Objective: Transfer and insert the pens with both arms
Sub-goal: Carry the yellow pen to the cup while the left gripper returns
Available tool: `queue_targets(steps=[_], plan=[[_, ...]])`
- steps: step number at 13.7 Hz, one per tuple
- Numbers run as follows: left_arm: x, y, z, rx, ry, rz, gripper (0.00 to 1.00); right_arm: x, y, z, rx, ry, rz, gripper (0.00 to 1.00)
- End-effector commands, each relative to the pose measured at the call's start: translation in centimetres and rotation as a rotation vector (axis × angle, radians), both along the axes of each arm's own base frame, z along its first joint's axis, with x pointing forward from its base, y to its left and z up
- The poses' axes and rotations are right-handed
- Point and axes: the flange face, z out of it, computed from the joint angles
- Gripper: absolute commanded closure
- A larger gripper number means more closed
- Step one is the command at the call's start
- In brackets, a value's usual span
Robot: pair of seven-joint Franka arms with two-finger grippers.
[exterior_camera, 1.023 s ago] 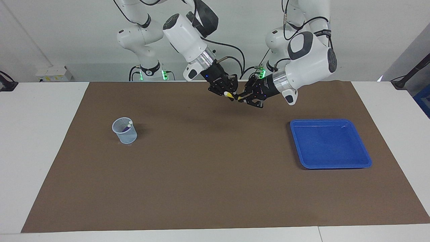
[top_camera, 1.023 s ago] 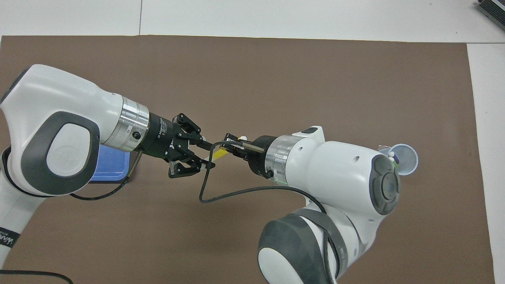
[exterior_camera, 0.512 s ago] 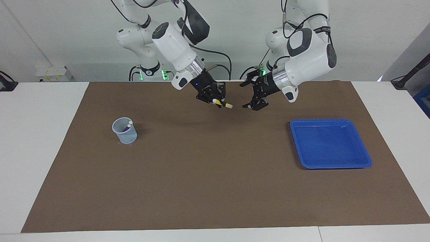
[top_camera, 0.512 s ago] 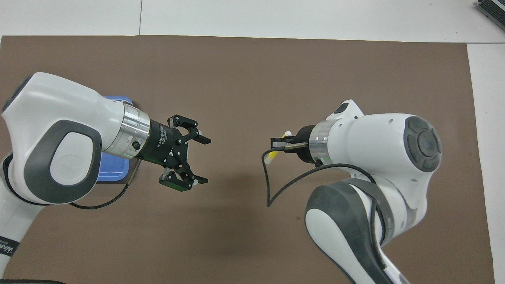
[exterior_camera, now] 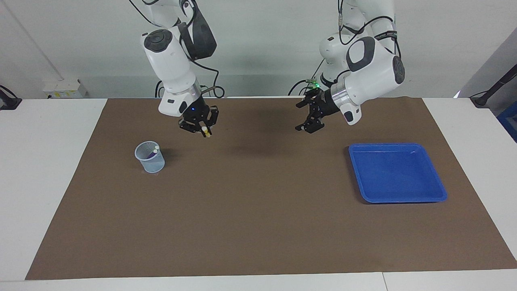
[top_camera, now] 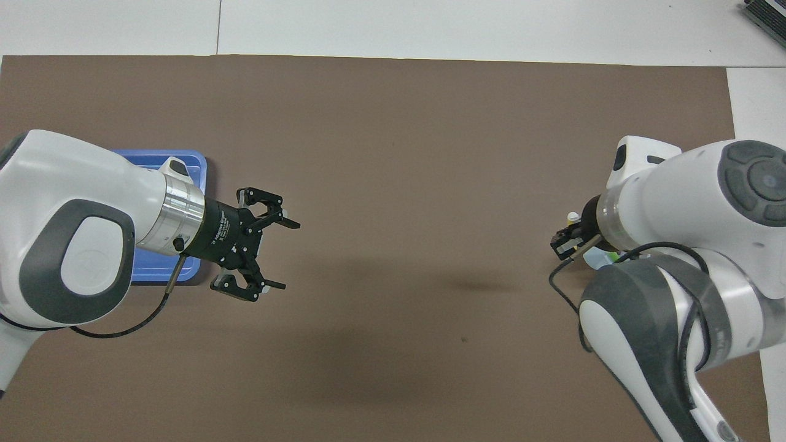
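yellow pen (exterior_camera: 206, 132) half-hidden in right claw (exterior_camera: 200, 128)

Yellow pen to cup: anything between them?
Nothing: in the facing view, only bare brown mat separates the yellow pen in the right claw from the cup.

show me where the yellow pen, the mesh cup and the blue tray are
yellow pen (exterior_camera: 206, 131), facing view, on its tip below the right gripper's fingers
mesh cup (exterior_camera: 150, 162), facing view, on its outer wall
blue tray (exterior_camera: 404, 198), facing view, on its rim farthest from the robots
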Motion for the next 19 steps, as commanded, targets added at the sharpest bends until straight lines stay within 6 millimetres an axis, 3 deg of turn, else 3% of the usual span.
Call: queue_targets(steps=[1, 2, 4, 6, 9, 13, 14, 16, 18, 19], plan=[[-0.7, 3.5, -0.5, 0.052, -0.052, -0.092, 0.0, 0.5, -5.5, -0.5, -0.074, -0.001, 0.119, 1.0], [-0.6, 4.9, -0.5, 0.056, -0.08, -0.15, 0.0, 0.6, -6.9, -1.2, -0.074, -0.005, 0.149, 1.0], [-0.4, 8.4, -0.8, 0.075, -0.122, -0.263, 0.0, 0.4, -7.6, -2.9, -0.073, -0.009, 0.171, 1.0], [-0.3, 10.6, -0.8, 0.088, -0.159, -0.374, 0.0, 0.1, -8.5, -5.0, -0.071, -0.02, 0.166, 1.0], [-0.1, 11.5, -0.9, 0.117, -0.208, -0.471, 0.0, 0.7, -9.5, -7.7, -0.061, -0.039, 0.153, 1.0], [0.8, 12.1, -0.3, 0.163, -0.278, -0.562, 0.0, 0.6, -10.6, -9.1, -0.058, -0.046, 0.136, 1.0], [1.2, 12.5, 0.3, 0.176, -0.308, -0.613, 0.0, 0.4, -10.8, -9.7, -0.057, -0.055, 0.136, 0.93], [1.6, 13.7, 0.9, 0.18, -0.349, -0.663, 0.0, 0.3, -10.8, -9.9, -0.057, -0.053, 0.133, 0.39], [2.0, 15.0, 1.6, 0.19, -0.38, -0.699, 0.0, 0.6, -11.5, -9.5, -0.057, -0.061, 0.119, 0.0], [2.3, 15.6, 2.1, 0.198, -0.396, -0.723, 0.0, 0.7, -11.6, -9.2, -0.057, -0.066, 0.111, 0.0]])
